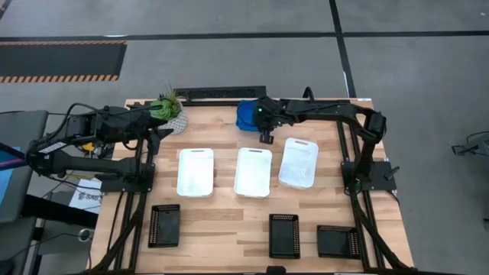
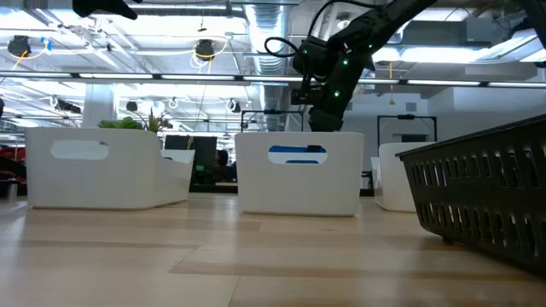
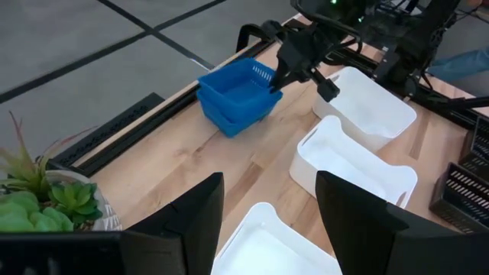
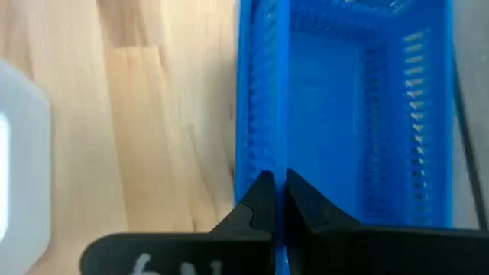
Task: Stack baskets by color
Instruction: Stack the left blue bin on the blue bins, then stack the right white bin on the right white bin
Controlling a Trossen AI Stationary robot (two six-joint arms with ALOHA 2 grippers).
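Observation:
The blue baskets (image 1: 248,114) are in one stack at the table's far middle, also seen in the left wrist view (image 3: 238,98). My right gripper (image 4: 279,183) is shut on the top one's wall, at the stack's near right corner (image 1: 264,126). Three white baskets (image 1: 195,172) (image 1: 253,172) (image 1: 299,163) stand on their bottoms in a middle row. Three black baskets (image 1: 164,225) (image 1: 283,234) (image 1: 337,241) lie along the near edge. My left gripper (image 3: 267,221) hangs open above the far left of the table, holding nothing. My right gripper pinches the top blue basket's near-side wall (image 4: 275,145) at its right end, one finger (image 4: 306,202) inside the basket and one (image 4: 256,202) outside. The fingers slant down from the table's right. The basket is tilted, not yet fully nested in the blue basket below it (image 3: 229,122).
A small green potted plant (image 1: 170,111) stands at the far left corner, close to my left arm. Bare wood lies between the white and black rows. In the low view a black basket (image 2: 486,196) fills the near right, and the middle white basket (image 2: 299,170) hides the blue stack.

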